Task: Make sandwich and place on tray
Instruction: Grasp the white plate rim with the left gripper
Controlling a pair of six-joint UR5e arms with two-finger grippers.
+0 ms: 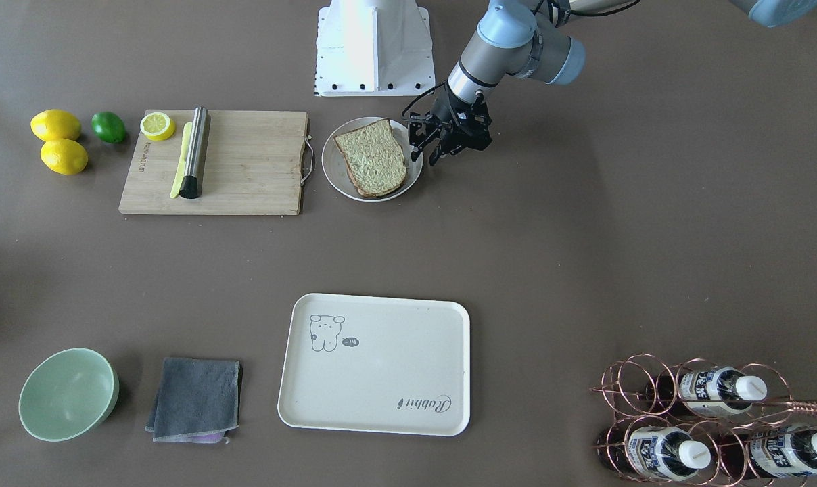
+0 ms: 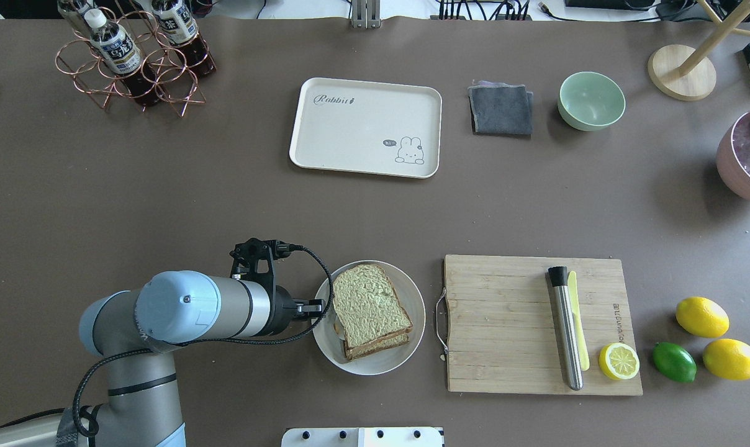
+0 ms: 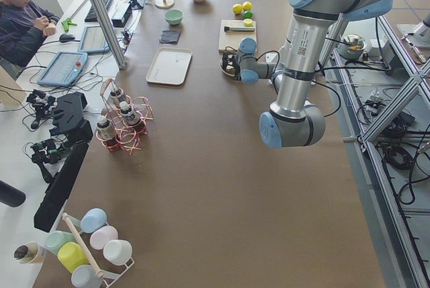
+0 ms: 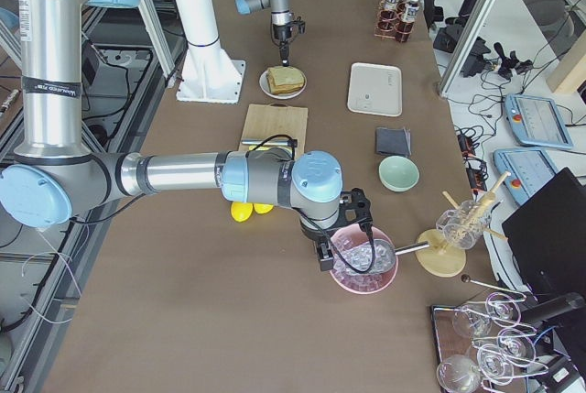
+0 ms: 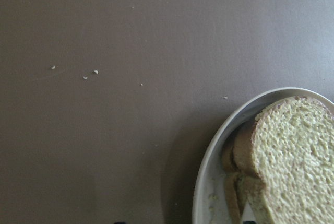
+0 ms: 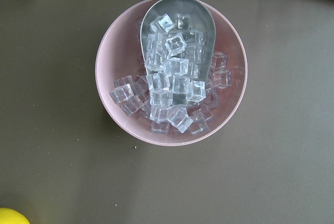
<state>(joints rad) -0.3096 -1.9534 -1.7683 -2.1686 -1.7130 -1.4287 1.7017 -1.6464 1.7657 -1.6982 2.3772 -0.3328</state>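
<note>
The sandwich [image 1: 372, 157] is two stacked brown-crusted bread slices with greenish faces on a round white plate [image 1: 334, 174]. It also shows in the overhead view [image 2: 370, 309] and the left wrist view [image 5: 292, 161]. No egg shows between the slices. My left gripper [image 1: 425, 154] hangs just beside the plate's rim, open and empty, not touching the bread. The cream tray [image 1: 381, 385] with the animal drawing lies bare across the table [image 2: 350, 133]. My right gripper [image 4: 326, 256] hovers over a pink bowl of ice; it is wide open.
A wooden cutting board [image 1: 246, 169] with a steel muddler, a yellow knife and a lemon half lies beside the plate. Two lemons and a lime [image 1: 108, 127] lie past it. A green bowl [image 1: 67, 393], a grey cloth [image 1: 195, 399] and a bottle rack [image 1: 706, 419] flank the tray.
</note>
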